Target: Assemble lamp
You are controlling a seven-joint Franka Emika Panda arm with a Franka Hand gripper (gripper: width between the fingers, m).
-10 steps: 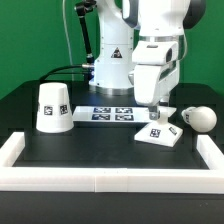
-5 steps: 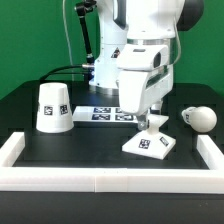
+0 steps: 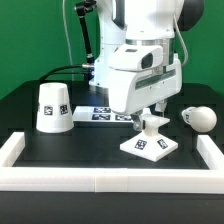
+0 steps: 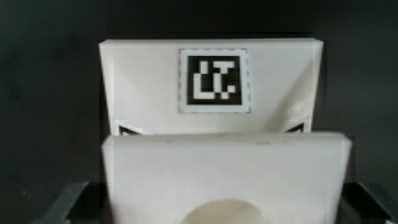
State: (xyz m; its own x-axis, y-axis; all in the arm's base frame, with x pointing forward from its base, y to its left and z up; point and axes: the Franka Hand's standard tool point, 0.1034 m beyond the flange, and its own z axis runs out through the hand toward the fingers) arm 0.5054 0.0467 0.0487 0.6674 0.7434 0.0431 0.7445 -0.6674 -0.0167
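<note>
Lamp base (image 3: 150, 147) lies directly under your gripper (image 3: 150, 121), which is down around the raised neck on top of the base and holds it. The jaws are clamped on that neck: a fingertip shows beside it in the exterior view, and the finger edges show at the bottom of the wrist view. The wrist view shows the base (image 4: 210, 110) head-on with its tag (image 4: 210, 77) facing the camera. A nearer white block (image 4: 214, 165) with a round hollow fills the foreground. It is probably the socket, but that is not certain.

Outward from the hand, the bulb (image 3: 199, 117) lies on its side near the base, toward the exterior view's right and a little further back, and the two do not touch. The shade (image 3: 53, 106) stands upright, wide end down, well apart on the exterior view's left. The marker board (image 3: 105, 112) lies between it and the base. The square base has no long axis to line up, so your coming move likely turns on this: the bulb is the nearer part, and it is on the right.
</note>
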